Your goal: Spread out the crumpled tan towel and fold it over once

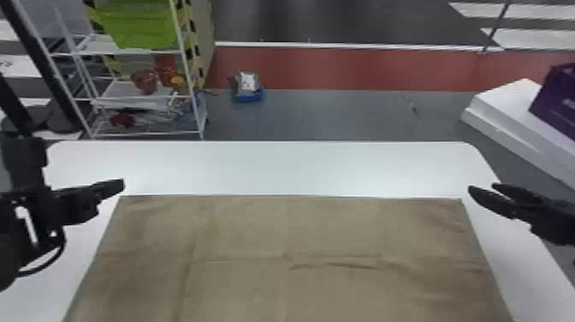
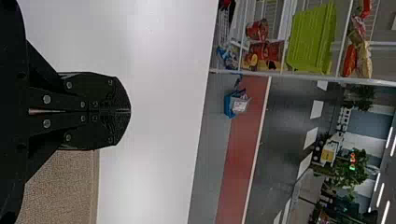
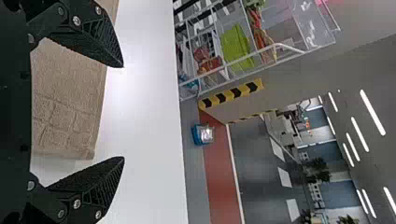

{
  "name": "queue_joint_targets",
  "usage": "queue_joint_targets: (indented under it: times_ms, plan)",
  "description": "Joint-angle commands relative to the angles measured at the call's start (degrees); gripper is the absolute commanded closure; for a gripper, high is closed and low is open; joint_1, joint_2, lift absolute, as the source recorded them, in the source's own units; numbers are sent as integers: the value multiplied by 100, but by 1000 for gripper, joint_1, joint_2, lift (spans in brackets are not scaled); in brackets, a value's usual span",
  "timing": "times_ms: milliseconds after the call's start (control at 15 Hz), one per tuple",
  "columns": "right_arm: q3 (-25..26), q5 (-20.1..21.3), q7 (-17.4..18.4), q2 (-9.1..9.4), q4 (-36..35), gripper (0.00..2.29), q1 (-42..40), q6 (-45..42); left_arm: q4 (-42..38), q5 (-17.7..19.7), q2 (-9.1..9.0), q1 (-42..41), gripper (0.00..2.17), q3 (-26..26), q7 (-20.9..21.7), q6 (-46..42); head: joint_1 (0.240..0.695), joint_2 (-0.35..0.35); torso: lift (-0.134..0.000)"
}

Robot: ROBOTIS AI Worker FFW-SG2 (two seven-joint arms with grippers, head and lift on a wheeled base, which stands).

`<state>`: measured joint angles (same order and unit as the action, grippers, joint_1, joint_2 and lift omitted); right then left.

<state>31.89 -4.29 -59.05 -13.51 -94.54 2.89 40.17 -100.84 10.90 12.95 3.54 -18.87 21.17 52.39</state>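
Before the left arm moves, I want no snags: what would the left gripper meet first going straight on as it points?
The left gripper would probably meet the white table, beyond the tan towel's far edge; depth is unclear, so it might pass above it instead.

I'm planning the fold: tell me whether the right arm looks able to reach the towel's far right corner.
Probably yes: the right gripper hangs open near that corner, nothing visible in between.
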Motion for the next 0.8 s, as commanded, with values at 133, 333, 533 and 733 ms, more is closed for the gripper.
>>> queue_joint_targets:
  times_ms: [133,333,533,733]
  plan:
    - [168,34,-634,-363,383,215,458,726,416,8,340,243,1575,-143,493,224,695,-16,-124]
    - [458,-90,-1311,-680,1236,215,800,374,794,-45,709,393,1575,-126,1109,417,695,-15,-124]
    - [256,-37,-1927,-1471,2633,198,1389,-399,1005,-45,876,393,1571,-152,1829,399,695,-31,-124]
    - [-51,201,-1927,-1726,3003,201,1574,-1208,1374,-150,947,516,1571,-64,2128,136,695,-85,-124]
